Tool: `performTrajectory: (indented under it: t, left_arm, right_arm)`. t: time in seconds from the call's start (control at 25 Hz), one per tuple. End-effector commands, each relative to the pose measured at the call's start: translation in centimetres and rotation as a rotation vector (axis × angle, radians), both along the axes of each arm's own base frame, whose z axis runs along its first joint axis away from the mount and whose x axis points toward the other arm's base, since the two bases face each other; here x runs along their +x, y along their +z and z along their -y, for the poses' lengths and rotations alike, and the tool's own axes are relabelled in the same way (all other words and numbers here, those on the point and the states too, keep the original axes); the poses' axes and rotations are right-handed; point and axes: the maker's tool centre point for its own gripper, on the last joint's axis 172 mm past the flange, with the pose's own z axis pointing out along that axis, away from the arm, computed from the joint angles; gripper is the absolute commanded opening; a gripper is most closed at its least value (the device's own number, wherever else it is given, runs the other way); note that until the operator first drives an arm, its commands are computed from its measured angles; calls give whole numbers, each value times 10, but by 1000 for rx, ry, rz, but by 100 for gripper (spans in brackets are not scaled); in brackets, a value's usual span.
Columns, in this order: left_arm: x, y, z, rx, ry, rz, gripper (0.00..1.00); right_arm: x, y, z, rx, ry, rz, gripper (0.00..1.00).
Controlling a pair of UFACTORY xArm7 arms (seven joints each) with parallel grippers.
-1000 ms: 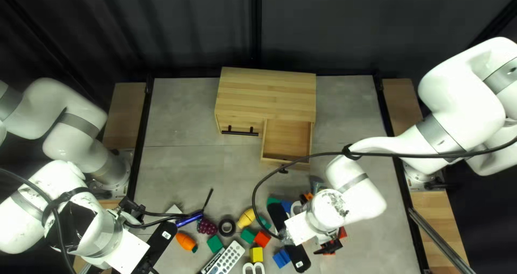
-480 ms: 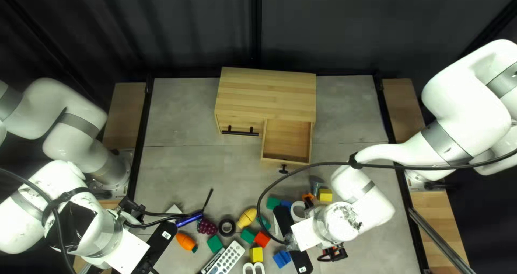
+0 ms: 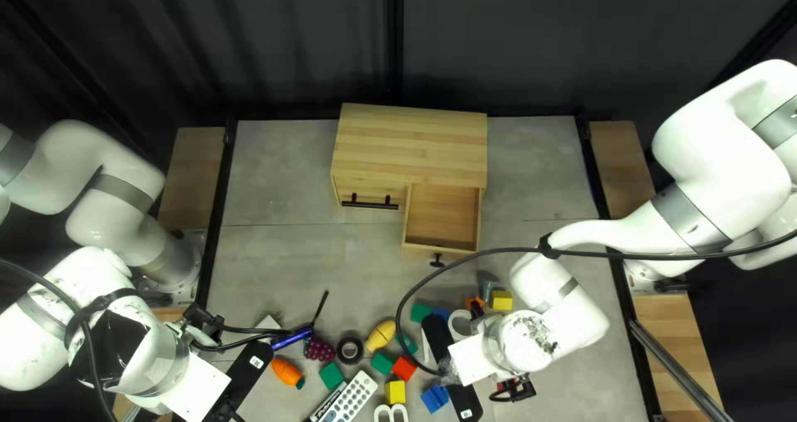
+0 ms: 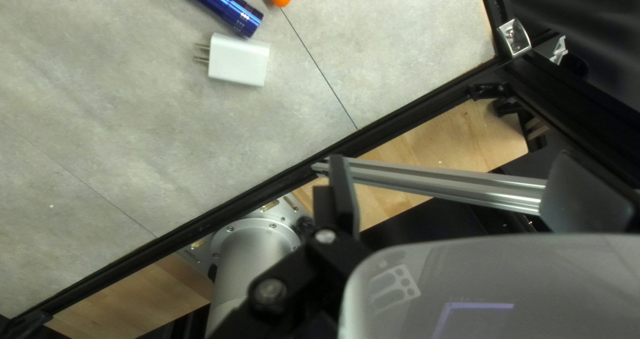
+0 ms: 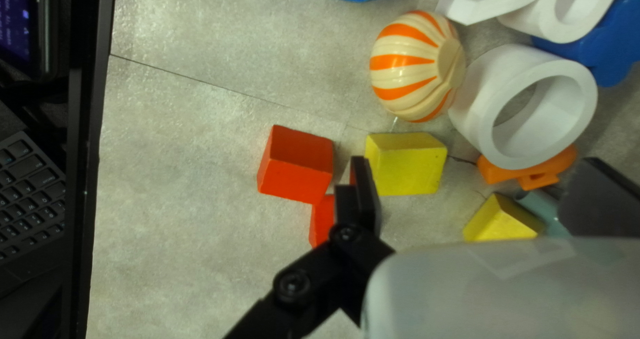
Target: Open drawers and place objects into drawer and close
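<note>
In the top left view a wooden cabinet point(image 3: 407, 144) has its right drawer point(image 3: 444, 214) pulled out, with bare wood inside; its left drawer is closed. My left gripper point(image 3: 202, 316), fingertips hidden there, hangs beside the blue flashlight point(image 3: 292, 337). My right gripper point(image 3: 515, 389) is mostly covered by its arm over the near right objects. In the left wrist view the left gripper point(image 4: 453, 172) is open; a white charger point(image 4: 239, 60) lies ahead. The open right gripper point(image 5: 475, 169) is above the table; near one finger are a yellow block point(image 5: 405, 164) and red blocks point(image 5: 297, 164).
Around the right gripper lie a striped ball point(image 5: 408, 66), a white ring point(image 5: 493, 106) and another yellow block point(image 5: 501, 220). Between the arms are a remote point(image 3: 350, 397), a carrot point(image 3: 286, 372), black tape point(image 3: 350, 350) and several blocks. A laptop point(image 5: 30, 199) sits beyond the table edge.
My right arm has shifted slightly right and toward the near edge, uncovering a yellow block beside it in the top left view; it barely moved in the last half second. My left arm stayed still.
</note>
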Motion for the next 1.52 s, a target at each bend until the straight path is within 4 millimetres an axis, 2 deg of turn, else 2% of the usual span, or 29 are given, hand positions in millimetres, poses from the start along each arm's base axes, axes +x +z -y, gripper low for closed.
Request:
performTrajectory:
  t: [0.04, 0.44, 0.72, 0.96, 1.28, 1.52]
  left_arm:
    - [0, 0, 0, 0, 0, 0, 100]
    - [0, 0, 0, 0, 0, 0, 100]
    - [0, 0, 0, 0, 0, 0, 100]
    - [0, 0, 0, 0, 0, 0, 100]
    - [0, 0, 0, 0, 0, 0, 100]
    - [0, 0, 0, 0, 0, 0, 100]
  right_arm:
    - [-1, 2, -4, -8, 40, -3, 100]
    - [2, 1, -16, -21, 138, -11, 100]
    - [1, 11, -22, -30, 181, 0, 100]
    - [1, 9, -28, -21, 185, 4, 100]
    - [3, 7, -17, -15, 169, 9, 100]
    - [17, 2, -4, 7, 214, 9, 100]
